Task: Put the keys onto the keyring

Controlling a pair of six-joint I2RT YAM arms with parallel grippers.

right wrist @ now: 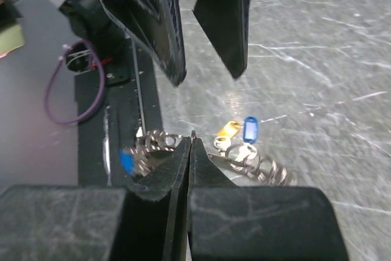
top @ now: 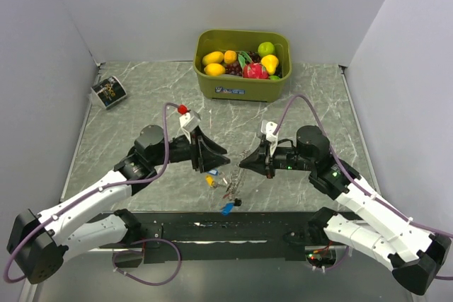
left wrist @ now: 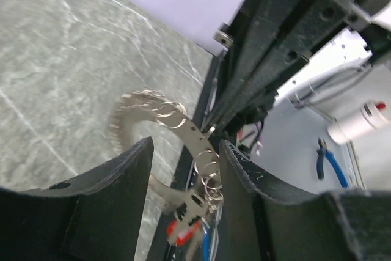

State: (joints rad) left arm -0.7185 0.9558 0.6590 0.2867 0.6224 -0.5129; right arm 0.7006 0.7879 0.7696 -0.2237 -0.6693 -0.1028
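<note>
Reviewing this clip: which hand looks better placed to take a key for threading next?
Left, probably. The left hand is open just short of the keyring, so it is free to take the blue-tagged key. The right hand is shut on the keyring, busy holding it.

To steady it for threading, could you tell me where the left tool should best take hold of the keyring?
Grip the bare coiled arc of the keyring, away from the keys. The right tool pinches it, and the loop hangs thin just beyond the fingertips of the open left tool, so close across the wire from the robot's left side.
</note>
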